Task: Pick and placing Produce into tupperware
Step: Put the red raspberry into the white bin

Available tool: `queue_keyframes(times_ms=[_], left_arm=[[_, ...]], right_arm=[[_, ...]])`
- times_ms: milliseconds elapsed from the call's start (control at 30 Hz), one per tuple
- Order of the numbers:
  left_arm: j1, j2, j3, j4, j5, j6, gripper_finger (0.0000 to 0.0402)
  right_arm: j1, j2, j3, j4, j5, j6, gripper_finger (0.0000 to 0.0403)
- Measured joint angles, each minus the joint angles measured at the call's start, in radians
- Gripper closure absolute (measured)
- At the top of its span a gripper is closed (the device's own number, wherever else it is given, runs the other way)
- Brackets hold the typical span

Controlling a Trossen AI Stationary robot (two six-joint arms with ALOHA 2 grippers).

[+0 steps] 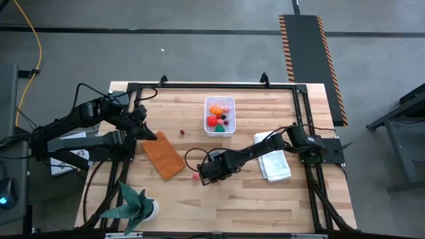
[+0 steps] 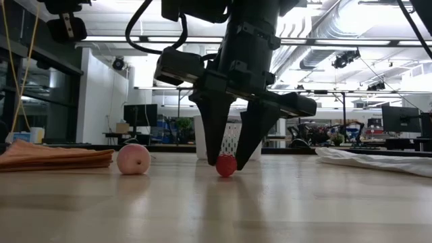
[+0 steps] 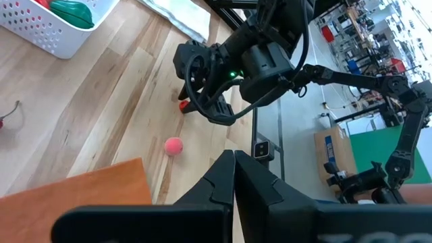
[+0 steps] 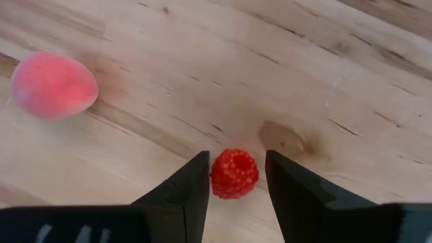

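Already the white tub [image 1: 220,114] held several fruits, far across the counter [image 1: 265,192]. Still out: a pink ball [image 2: 133,159], a cherry [image 1: 180,132], and the raspberry [image 4: 234,173] bracketed by the right claw [image 4: 235,177], unclenched. Left claw [image 3: 234,177] waited clenched.

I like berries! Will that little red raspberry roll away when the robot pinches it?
Probably not far: the raspberry is bumpy, so it should grip well. It sits between the right end effector's open fingers. It looks small and light, so an off-centre squeeze might squirt it sideways.
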Motion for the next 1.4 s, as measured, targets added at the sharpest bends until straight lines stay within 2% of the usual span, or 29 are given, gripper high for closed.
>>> queue_keyframes(times_ms=[667,900,1400], left_arm=[[0.000,0.000,0.000,0.000,0.000,0.019,0.0401],[0.000,0.000,0.000,0.000,0.000,0.023,0.0401],[0.000,0.000,0.000,0.000,0.000,0.023,0.0401]], right_arm=[[0.000,0.000,0.000,0.001,-0.026,-0.004,0.0276],[0.000,0.000,0.000,0.001,-0.026,-0.004,0.0301],[0.000,-0.026,0.036,-0.010,-0.017,-0.095,0.0313]])
